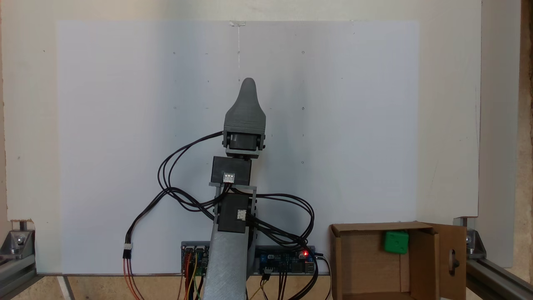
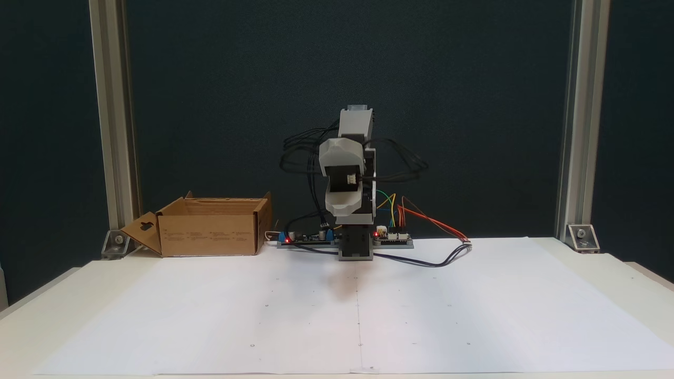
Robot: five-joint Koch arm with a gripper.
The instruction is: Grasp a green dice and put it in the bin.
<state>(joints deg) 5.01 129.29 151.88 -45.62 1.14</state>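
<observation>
Seen from above in a fixed view: green dice (image 1: 396,242) inside the bin (image 1: 337,258), near the far wall and toward the right side, apart from the gripper (image 1: 248,85). Not possible to say if resting on the floor of the box or leaning at the wall. Bin at the lower right of this view, just beside the white paper sheet (image 1: 125,125), with the flap and its handle hole (image 1: 452,258) folded out to the right. Gripper over the middle of the sheet, well apart from the bin, pointing away from the base. Only one grey tip visible here, the jaws one behind the other, so cannot tell if open or closed. Nothing green at the tip.

Seen from the front in another fixed view: bin (image 2: 210,234) at the left, behind the sheet (image 2: 474,316), near the control boards (image 2: 392,239). Inside of the box hidden from this side, so no dice to point at. Arm (image 2: 347,179) reaching forward over the sheet, gripper's two grey jaws parted and facing the camera.

Judged from both views: main work done, dice already in the bin and free of the gripper. Nothing left on the sheet to pick. At most, settling of the arm in the rest pose left.
</observation>
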